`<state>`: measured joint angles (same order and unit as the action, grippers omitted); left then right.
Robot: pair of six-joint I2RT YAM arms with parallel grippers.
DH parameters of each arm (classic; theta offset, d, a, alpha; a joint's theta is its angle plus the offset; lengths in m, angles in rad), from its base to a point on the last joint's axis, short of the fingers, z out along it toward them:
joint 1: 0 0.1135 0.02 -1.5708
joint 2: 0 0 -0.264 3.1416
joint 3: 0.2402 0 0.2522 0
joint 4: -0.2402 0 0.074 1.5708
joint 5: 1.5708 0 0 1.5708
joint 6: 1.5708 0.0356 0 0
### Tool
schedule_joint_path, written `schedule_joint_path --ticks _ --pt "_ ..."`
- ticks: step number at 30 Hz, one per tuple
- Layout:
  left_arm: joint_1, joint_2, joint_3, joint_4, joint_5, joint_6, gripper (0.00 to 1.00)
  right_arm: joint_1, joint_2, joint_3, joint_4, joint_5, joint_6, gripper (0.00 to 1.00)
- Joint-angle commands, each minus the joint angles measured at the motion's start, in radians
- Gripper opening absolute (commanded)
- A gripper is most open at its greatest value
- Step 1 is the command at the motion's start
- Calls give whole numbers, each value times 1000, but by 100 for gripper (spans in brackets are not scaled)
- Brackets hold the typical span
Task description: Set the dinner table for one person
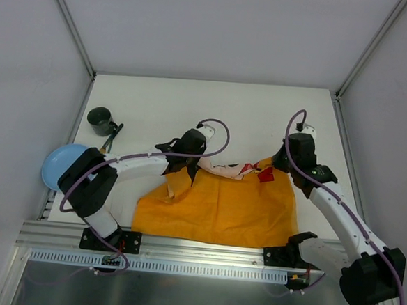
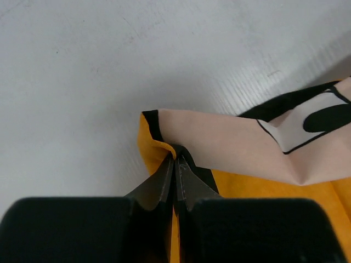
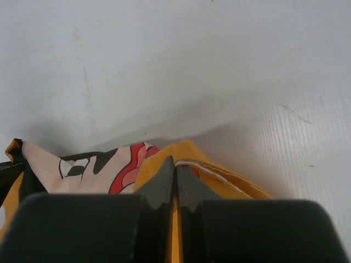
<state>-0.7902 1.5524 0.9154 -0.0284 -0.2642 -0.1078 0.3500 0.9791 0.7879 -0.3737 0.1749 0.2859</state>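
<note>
You have no text, label, brand, number or sign that can be read in any of the three views. The only printed surface is the orange placemat [image 1: 220, 208]. Its print is a cartoon picture in black, white, pink and red, with no letters you can make out.

the orange placemat [image 1: 220, 209] is soft matt cloth, while the white dinner table [image 1: 193, 103] looks smooth and matt.
</note>
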Motion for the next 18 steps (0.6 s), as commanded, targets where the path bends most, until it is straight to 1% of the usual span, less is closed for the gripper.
schedule_joint_path --ticks 1,3,6,7,10,15,18 --pt "43 113 94 124 -3 78 0 -11 107 -10 163 75 -30 0" --pt "65 190 152 116 -6 120 0 -17 195 -1 215 77 -37 0" --pt "85 256 212 102 -21 167 0 -28 286 22 268 67 -50 0" --pt "92 265 223 101 -17 175 0 -29 340 43 275 69 -54 0" --pt "127 296 253 96 -10 213 0 -37 424 91 289 75 -68 0" --pt "167 348 324 79 -41 287 0 -51 526 158 306 72 -82 0" --pt "195 373 347 73 -47 303 0 -62 582 201 312 74 -85 0"
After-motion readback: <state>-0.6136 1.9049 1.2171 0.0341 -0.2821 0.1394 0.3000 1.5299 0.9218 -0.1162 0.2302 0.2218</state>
